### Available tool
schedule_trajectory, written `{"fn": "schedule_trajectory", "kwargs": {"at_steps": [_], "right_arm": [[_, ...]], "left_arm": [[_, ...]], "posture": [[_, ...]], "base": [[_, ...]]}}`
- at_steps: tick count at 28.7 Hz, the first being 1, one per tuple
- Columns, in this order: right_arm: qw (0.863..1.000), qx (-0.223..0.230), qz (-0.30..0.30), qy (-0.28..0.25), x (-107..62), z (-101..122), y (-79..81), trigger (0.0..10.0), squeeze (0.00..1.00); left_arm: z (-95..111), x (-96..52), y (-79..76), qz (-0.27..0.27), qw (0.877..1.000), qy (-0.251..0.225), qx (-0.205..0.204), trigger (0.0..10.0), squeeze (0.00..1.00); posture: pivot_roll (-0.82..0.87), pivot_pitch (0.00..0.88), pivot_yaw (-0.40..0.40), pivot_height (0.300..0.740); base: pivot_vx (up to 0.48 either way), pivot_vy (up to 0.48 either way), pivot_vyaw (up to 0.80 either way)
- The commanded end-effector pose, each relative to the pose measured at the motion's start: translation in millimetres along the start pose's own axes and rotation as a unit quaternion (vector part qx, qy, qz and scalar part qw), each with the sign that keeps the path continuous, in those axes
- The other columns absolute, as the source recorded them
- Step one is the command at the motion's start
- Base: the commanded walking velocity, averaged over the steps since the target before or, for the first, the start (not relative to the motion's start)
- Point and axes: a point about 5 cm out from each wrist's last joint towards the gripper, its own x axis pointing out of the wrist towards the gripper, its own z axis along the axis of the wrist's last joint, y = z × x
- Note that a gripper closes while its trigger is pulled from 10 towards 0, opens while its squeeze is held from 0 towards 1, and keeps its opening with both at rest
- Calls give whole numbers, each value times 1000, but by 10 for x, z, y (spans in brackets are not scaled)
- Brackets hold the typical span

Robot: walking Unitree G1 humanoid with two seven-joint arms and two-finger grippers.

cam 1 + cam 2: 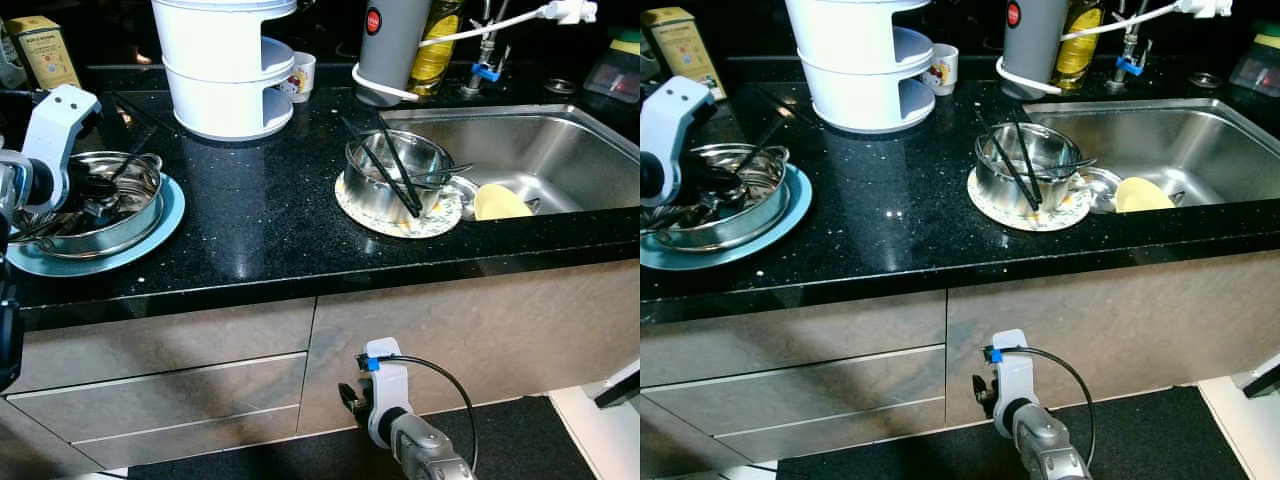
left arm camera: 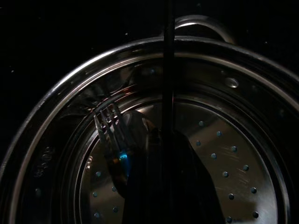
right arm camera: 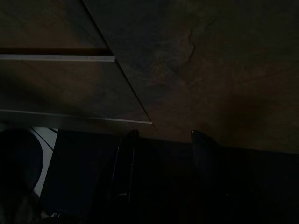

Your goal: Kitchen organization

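black speckled stone forms the desk (image 1: 260, 215), with pale cabinet drawers (image 1: 160, 390) below and a steel sink (image 1: 560, 150) set in at the right. at the left end a perforated steel pan (image 1: 95, 205) sits on a light blue plate (image 1: 150, 235); the left end effector (image 1: 95, 195) is lowered into this pan, and the wrist view shows a fork (image 2: 110, 123) lying on the holed pan bottom beside a thin dark stick (image 2: 169, 93). i cannot tell whether its fingers are apart or together. near the sink edge a steel pot (image 1: 395, 170) stands on a patterned plate (image 1: 440, 215), with black chopsticks (image 1: 385, 175) leaning out of it. a yellow dish (image 1: 500, 202) lies in the sink. a white tiered container (image 1: 228, 65) stands at the back, a small cup (image 1: 300, 75) just beside it, a grey cylinder (image 1: 390, 45) and an oil bottle (image 1: 437, 45) further right. the right end effector (image 3: 161, 140) hangs idle low before the cabinet fronts, its two fingers apart and holding nothing.
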Motion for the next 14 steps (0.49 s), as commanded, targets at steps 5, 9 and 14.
{"fn": "schedule_trajectory", "kwargs": {"at_steps": [5, 9, 14], "right_arm": [[1000, 8, -3, 16, -7, -74, -8, 10000, 0], [1000, 8, -3, 16, -9, -75, -11, 10000, 0], [1000, 9, -2, 16, -12, -76, -14, 10000, 0]], "left_arm": [[136, -67, 39, 3, 998, -47, -31, 0, 0], [303, -170, 90, 6, 994, -95, -50, 0, 0], [513, -306, 122, -10, 985, -156, -73, 0, 0]], "posture": [[-55, 167, -15, 740], [-55, 168, -15, 740], [-54, 170, -18, 740]], "base": [[0, 0, 0], [0, 0, 0], [0, 0, 0]]}}
